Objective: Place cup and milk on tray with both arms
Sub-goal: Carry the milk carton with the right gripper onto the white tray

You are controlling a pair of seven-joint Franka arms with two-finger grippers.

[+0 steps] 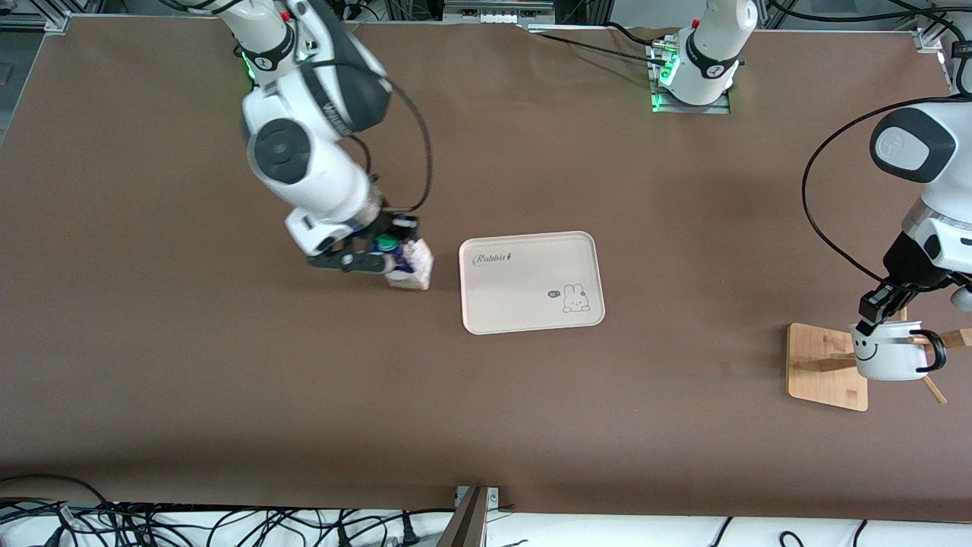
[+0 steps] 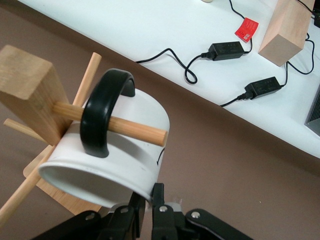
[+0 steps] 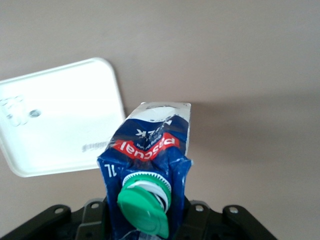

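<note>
The white cup (image 1: 885, 357) with a smiley face hangs by its black handle (image 2: 102, 117) on a peg (image 2: 142, 131) of the wooden stand (image 1: 816, 357) at the left arm's end of the table. My left gripper (image 2: 151, 197) is shut on the cup's rim, one finger inside and one outside. Over at the right arm's side of the cream tray (image 1: 524, 292), the blue and white milk (image 1: 411, 267) leans tilted with my right gripper (image 1: 377, 255) shut on its top by the green cap (image 3: 145, 207). Nothing lies on the tray (image 3: 65, 125).
The stand has several bare pegs (image 2: 85, 82) sticking out round the cup. Off the table edge past the stand lie power adapters (image 2: 225, 49), cables and a wooden block (image 2: 286, 26). More cables (image 1: 190, 524) run along the table's front edge.
</note>
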